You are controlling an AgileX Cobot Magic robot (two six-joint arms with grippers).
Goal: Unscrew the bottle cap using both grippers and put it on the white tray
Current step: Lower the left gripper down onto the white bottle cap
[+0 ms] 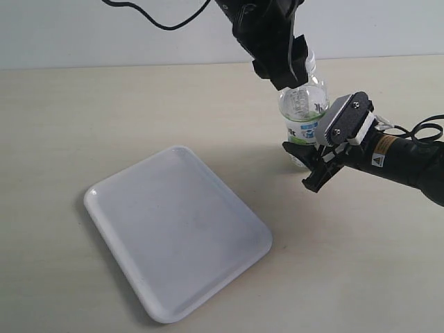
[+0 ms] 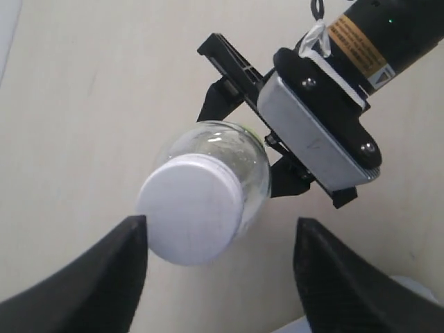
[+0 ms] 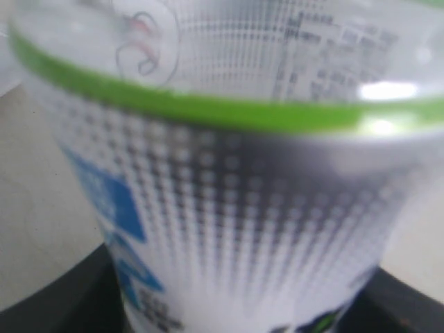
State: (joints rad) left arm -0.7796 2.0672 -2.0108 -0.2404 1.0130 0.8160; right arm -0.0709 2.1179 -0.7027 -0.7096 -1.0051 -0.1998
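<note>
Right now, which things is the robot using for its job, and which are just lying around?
For the job: bottle, bottle cap, white tray, left end effector, right end effector.
Just lying about: nothing, only the bare table.

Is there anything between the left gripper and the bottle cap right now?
Nothing visible does. The left gripper is open over the bottle cap, fingers either side; the right gripper holds the bottle lower down.
</note>
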